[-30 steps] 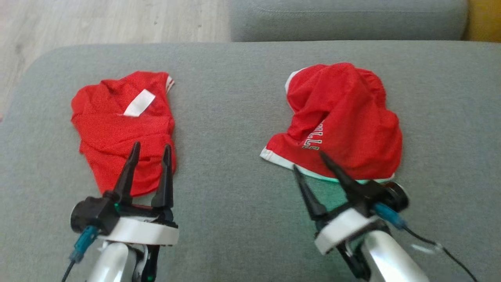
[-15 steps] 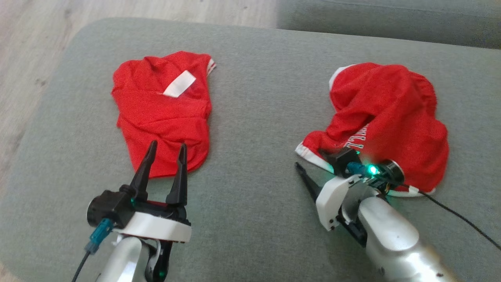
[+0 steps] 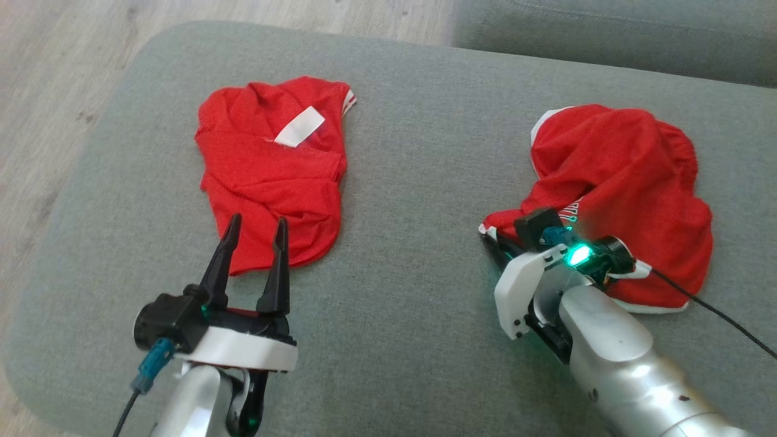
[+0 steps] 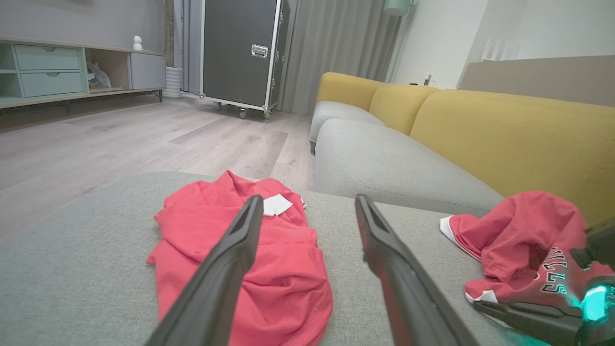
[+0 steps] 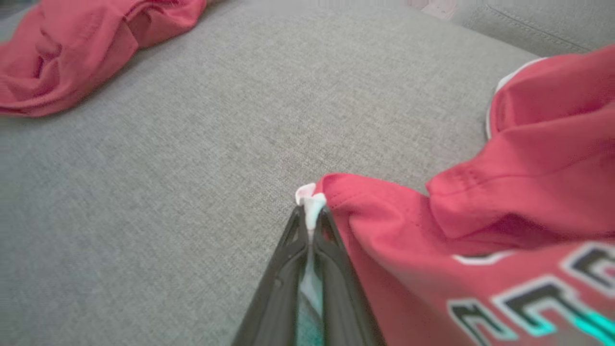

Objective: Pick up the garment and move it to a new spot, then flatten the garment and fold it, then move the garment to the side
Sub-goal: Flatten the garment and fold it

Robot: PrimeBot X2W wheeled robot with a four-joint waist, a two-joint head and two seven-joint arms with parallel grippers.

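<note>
Silver-white arms are nearest, so those first. The left arm point(image 3: 188, 394) comes in at 7 o'clock of the head view. The left jaws are spread wide with nothing between them, pointing to 12 o'clock with their tips over the near hem of the spare red garment point(image 3: 273, 176). The right arm point(image 3: 613, 358) enters from 5 o'clock and reaches toward 11. The right jaws are pinched tight on the white-trimmed corner point(image 5: 307, 192) of the task garment point(image 3: 619, 176), which is super clear in the right wrist view.

That garment sits bunched on the right half of the grey cushion point(image 3: 413, 200), around 2 o'clock from the middle. Its long axis runs loosely 11 to 5, and the gripped corner sticks out toward 9. You can see part of the lettering point(image 5: 528, 293) near the pinch, but I can't read it.

The spare garment is well apart on the left half, at about 10 o'clock. It lies flatter, with its long axis roughly 12 to 6 and a white label point(image 3: 299, 126) on its far end.

Further back are wood floor point(image 3: 61, 60) at 10 o'clock and another grey seat point(image 3: 607, 30) at 1. The left wrist view shows a yellow sofa back point(image 4: 480, 129) behind that seat.
</note>
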